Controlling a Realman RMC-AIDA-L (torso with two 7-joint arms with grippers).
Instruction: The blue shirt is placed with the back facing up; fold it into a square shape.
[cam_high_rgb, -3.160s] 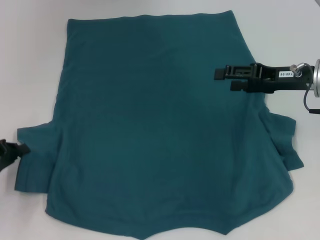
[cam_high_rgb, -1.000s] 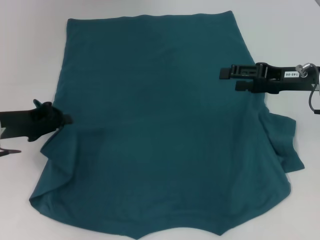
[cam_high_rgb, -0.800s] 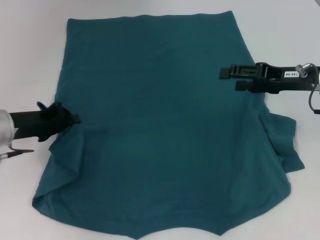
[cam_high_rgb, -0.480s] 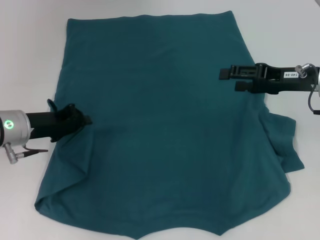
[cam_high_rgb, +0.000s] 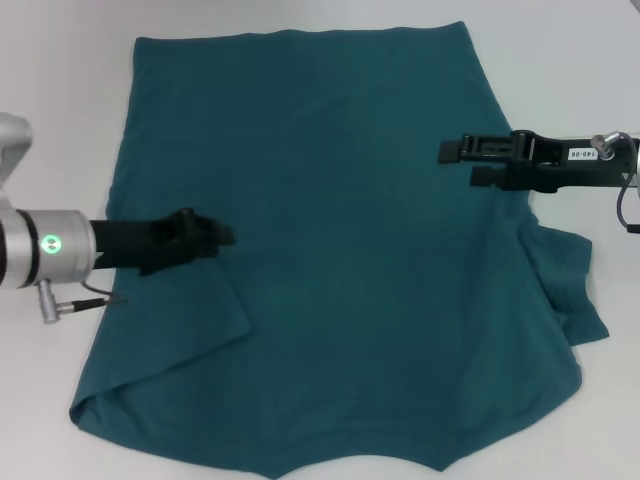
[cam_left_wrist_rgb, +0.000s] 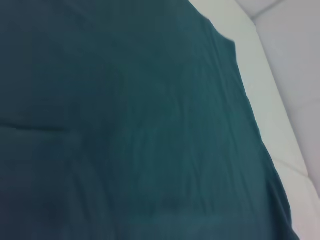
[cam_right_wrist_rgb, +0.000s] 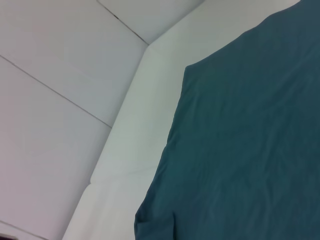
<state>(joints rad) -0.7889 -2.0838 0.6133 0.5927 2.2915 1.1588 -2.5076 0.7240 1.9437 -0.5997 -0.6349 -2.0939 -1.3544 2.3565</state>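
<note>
- Your left gripper (cam_high_rgb: 215, 236) is out over the left half of the blue shirt (cam_high_rgb: 330, 200), its fingers starting to let go of the left sleeve, which it has drawn in over the shirt's back; the folded flap lies just below it.
- Your right gripper (cam_high_rgb: 458, 162) hangs over the shirt's right edge, fingers parted, with no cloth between them.
- Only the head view shows you both arms and the whole shirt, spread back-up across the white table (cam_high_rgb: 60, 130), its hem toward the far edge and its collar end at the near edge.
- The right sleeve (cam_high_rgb: 570, 280) lies unfolded, below the right arm.
- The left wrist view gives you only wrinkled teal cloth and a strip of table edge; no fingers show.
- The right wrist view shows you a shirt corner, the table edge and a pale panelled wall (cam_right_wrist_rgb: 55, 60).
</note>
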